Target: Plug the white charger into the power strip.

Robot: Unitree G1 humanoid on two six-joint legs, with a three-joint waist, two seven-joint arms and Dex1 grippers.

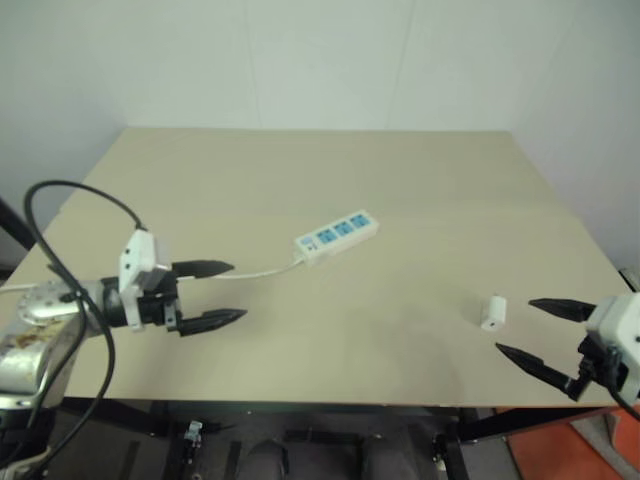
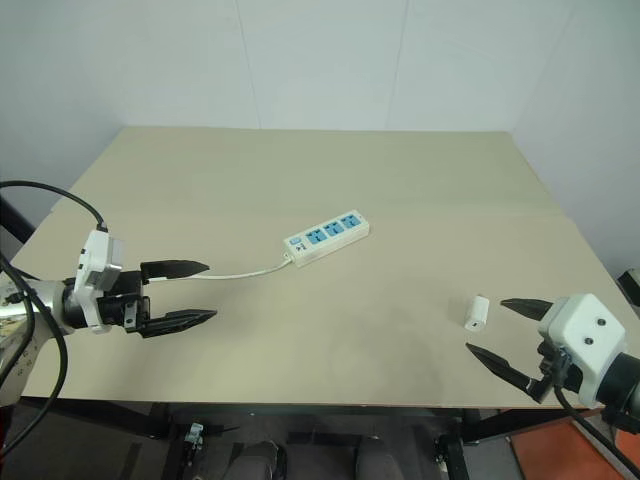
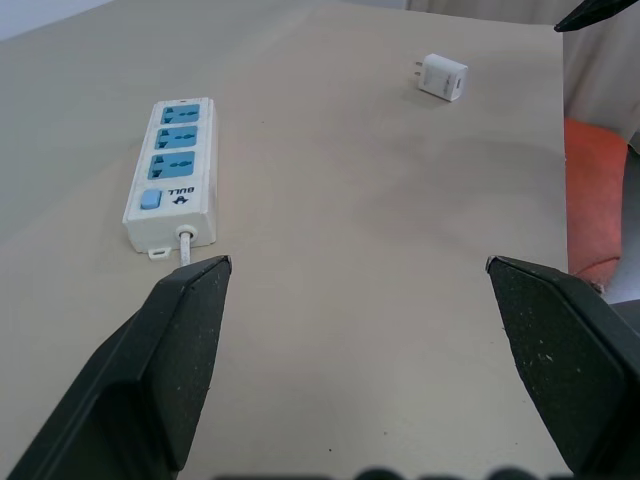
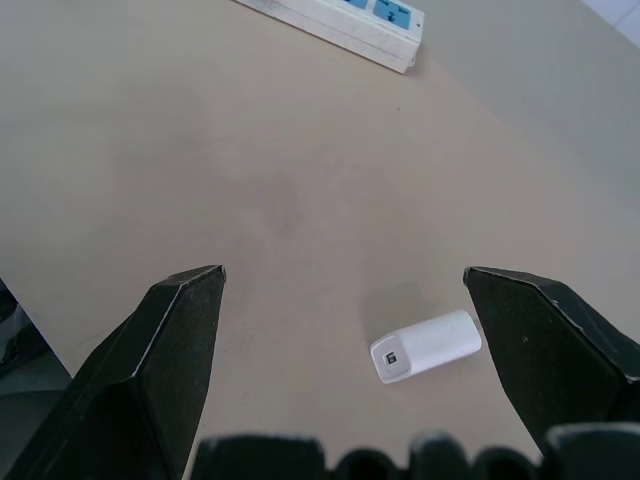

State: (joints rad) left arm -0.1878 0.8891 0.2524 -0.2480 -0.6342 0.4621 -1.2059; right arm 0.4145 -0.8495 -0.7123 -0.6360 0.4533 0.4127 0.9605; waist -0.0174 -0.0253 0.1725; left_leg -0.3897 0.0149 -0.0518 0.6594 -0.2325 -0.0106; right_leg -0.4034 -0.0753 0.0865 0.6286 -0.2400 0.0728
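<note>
a: head view, what's on the worktop point(image 1: 420, 190)?

b: a beige worktop against a pale wall. the power strip point(image 1: 337, 236) lies flat near the middle, set at a slant, its three blue socket faces up. a thin white cord point(image 1: 255, 272) runs from its switch end toward the left hand point(image 1: 222, 293).

a: and that hand?

b: it hovers over the near left part of the worktop, its two black fingers spread wide, nothing between them. the upper finger sits just beside the cord; touching or not, cannot tell.

a: the charger?

b: the white charger point(image 1: 493, 313) lies on its side near the front right edge, well apart from the strip. the right hand point(image 1: 531, 329) is just beside it, fingers wide and empty, the charger a little beyond the tips.

a: left wrist view?

b: the two black fingers point(image 3: 185, 345) stand far apart and hold nothing. ahead of them the strip lies lengthwise, blue switch and cord end nearest. the charger rests farther off on bare worktop with its two metal prongs pointing sideways. a black fingertip of the other hand shows in a far corner.

a: right wrist view?

b: fingers point(image 4: 170, 345) wide again, empty. the charger lies on the worktop near one fingertip, apart from it, a small port on the end facing the camera. one end of the strip shows at the far side.
</note>
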